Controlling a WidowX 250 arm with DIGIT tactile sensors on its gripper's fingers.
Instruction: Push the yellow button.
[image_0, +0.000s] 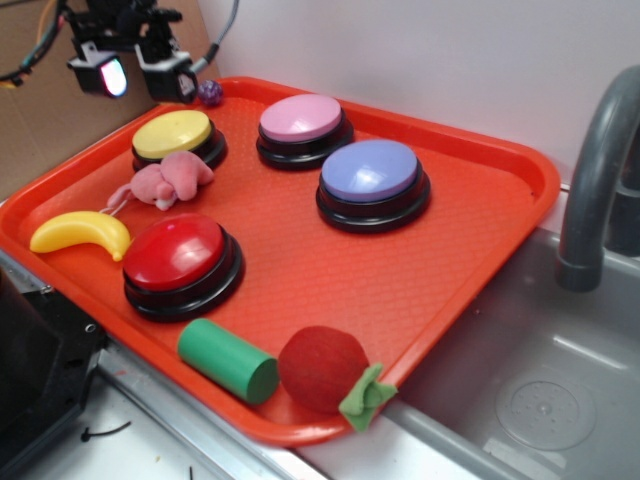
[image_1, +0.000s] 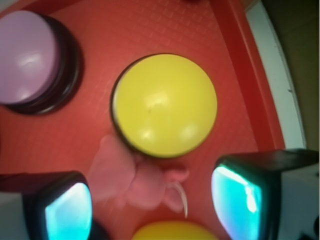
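The yellow button (image_0: 173, 134) (image_1: 165, 105), round on a black base, sits at the back left of the orange tray (image_0: 330, 280). My gripper (image_0: 140, 72) (image_1: 150, 210) hangs open above the tray's back left corner, well above the button and apart from it. In the wrist view its two fingers (image_1: 67, 210) stand wide apart with glowing cyan pads and nothing held between them. Below the gap lies a pink plush toy (image_1: 135, 180) that touches the button's near edge.
On the tray are a pink button (image_0: 303, 122) (image_1: 27, 57), a purple button (image_0: 372, 176), a red button (image_0: 180, 258), a yellow toy banana (image_0: 82, 234) (image_1: 175, 231), a green cylinder (image_0: 228, 360), a red strawberry toy (image_0: 325, 370) and a small purple toy (image_0: 209, 93). A sink (image_0: 540, 400) with a grey faucet (image_0: 595, 180) lies right.
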